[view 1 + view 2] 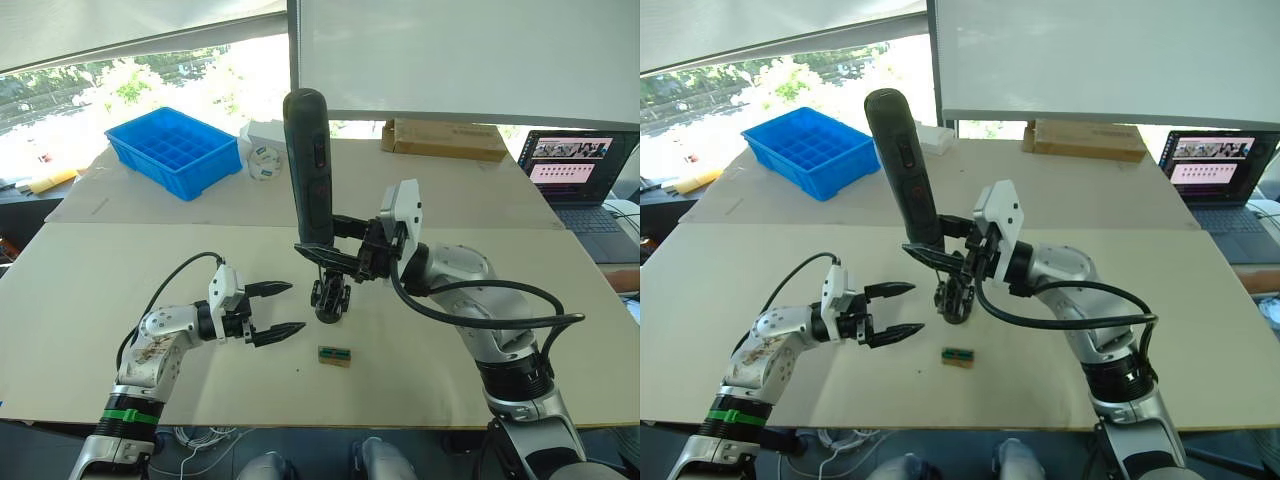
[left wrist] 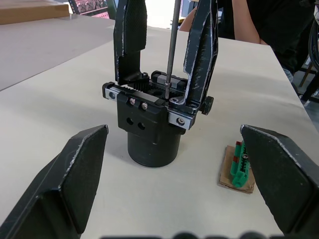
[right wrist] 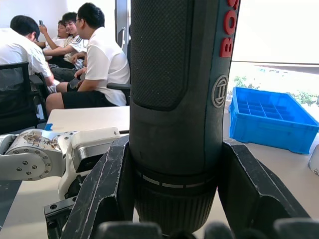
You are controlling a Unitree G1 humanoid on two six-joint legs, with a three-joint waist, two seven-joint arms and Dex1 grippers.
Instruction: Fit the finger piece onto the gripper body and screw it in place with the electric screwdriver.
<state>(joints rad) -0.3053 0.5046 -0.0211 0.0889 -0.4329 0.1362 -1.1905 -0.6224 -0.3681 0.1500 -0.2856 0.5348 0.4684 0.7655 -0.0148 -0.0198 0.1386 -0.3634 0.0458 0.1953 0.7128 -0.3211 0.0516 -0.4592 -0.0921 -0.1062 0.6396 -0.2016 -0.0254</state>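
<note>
The gripper body [image 2: 149, 130], a small black assembly on a round base, stands on the table just in front of my open left gripper [image 1: 296, 307]. Two black tapered fingers rise from its top, and I cannot tell which of them is the finger piece. My right gripper [image 1: 322, 252] is shut on the electric screwdriver [image 1: 308, 165] and holds it nearly upright over the body. The thin metal bit [image 2: 172, 45] comes down between the two upright fingers and its tip rests on the body's top.
A small green block [image 1: 334, 355] on brown card lies near the gripper body, towards the front edge. A blue bin [image 1: 175, 150], a tape roll [image 1: 264, 163], a cardboard box [image 1: 445, 138] and a laptop [image 1: 580, 175] sit at the back. People [image 3: 94, 59] sit beyond the table.
</note>
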